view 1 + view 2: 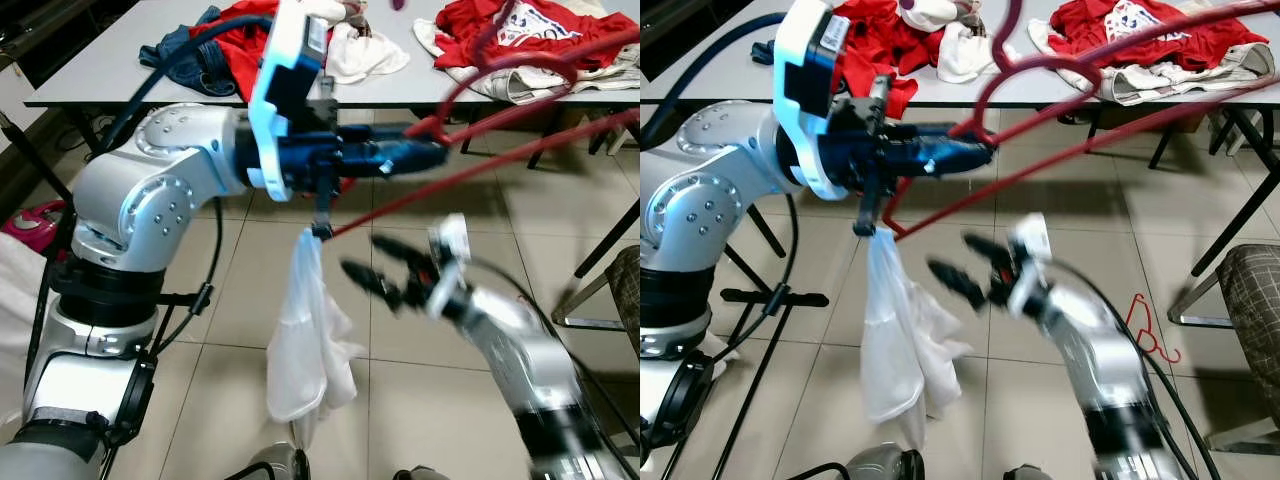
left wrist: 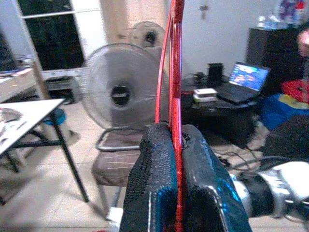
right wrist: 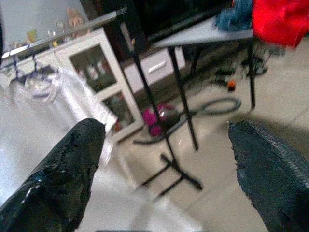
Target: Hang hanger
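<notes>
Tiled floor runs under a grey table [image 1: 130, 60] across the top of the head views, its surface strewn with red and white clothes [image 1: 520, 35].

Left gripper [image 1: 425, 150]: centre of the frame, reaching towards the right. Its fingers are pressed together on the wire of the red hanger [image 1: 1120, 130]; the left wrist view shows the wire [image 2: 177, 96] pinched in the slot between the two black pads. The hanger's long bars sweep to the upper right, hook [image 1: 1040, 65] uppermost near the table edge.

A white garment [image 1: 310, 350] hangs from the hanger's lower corner, just below the left wrist, drooping to lower centre. Judgement: gripping near the hook end keeps the hook free for a rail while the cloth trails clear.

Right gripper [image 1: 385, 270]: lower centre-right, blurred, fingers spread wide and holding nothing, close to the garment but apart from it.

The right wrist view shows a rack [image 3: 63, 34] with white clothing already hung; judged the likely destination. Hanging is not yet done.
</notes>
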